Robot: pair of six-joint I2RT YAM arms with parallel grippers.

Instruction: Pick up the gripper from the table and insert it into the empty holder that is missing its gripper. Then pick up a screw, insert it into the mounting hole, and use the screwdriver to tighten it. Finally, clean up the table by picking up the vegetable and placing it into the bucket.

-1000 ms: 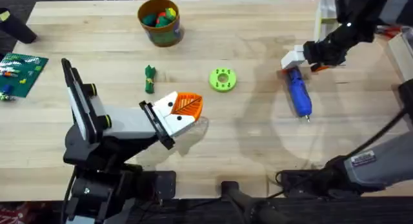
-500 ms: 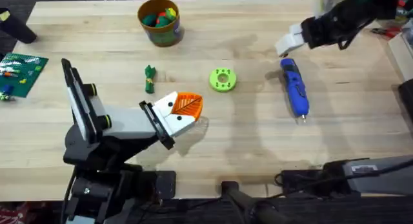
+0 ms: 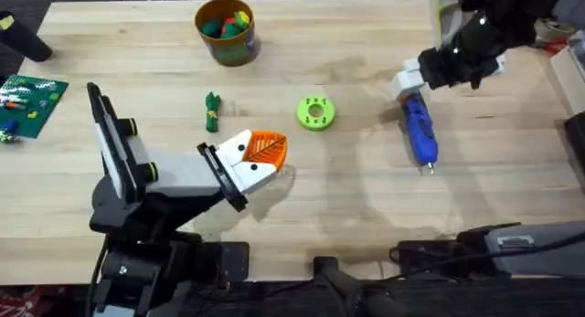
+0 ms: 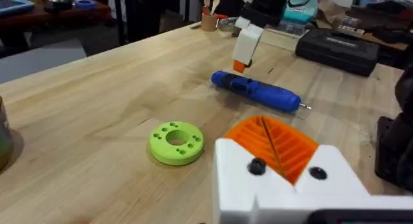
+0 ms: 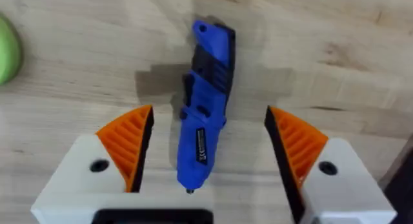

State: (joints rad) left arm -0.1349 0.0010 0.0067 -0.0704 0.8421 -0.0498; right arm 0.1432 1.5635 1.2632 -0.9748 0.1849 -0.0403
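One screwdriver [image 3: 420, 127] is lying flat on the wooden table [image 3: 366, 207] toward its right side, its metal bit pointing toward the robot's bases and its back end sitting under the right gripper [image 3: 413, 79]. In the right wrist view the blue body [image 5: 203, 130] is lying between the two orange ribbed pads [image 5: 126, 143], which are standing wide apart with clear wood on both sides, so the claw is holding nothing. Risks are gathering here, as I judge it: the tool is sitting slightly askew between the pads, so closing could be twisting or rolling the round barrel away rather than seating it; a grasp near the back end would be leaving the long bit end drooping; and pressing down could be skidding it across the smooth wood. A small black label is showing on the barrel in the right wrist view, but its writing is too small to read. Moving outward, the bright green ring [image 3: 315, 112] is resting well to the left, then the vegetable [image 3: 212, 110], and the bucket [image 3: 226, 30] is standing at the far edge with coloured toys inside. The left gripper [image 3: 260, 162] is hanging low near the middle, and its jaws are shut.
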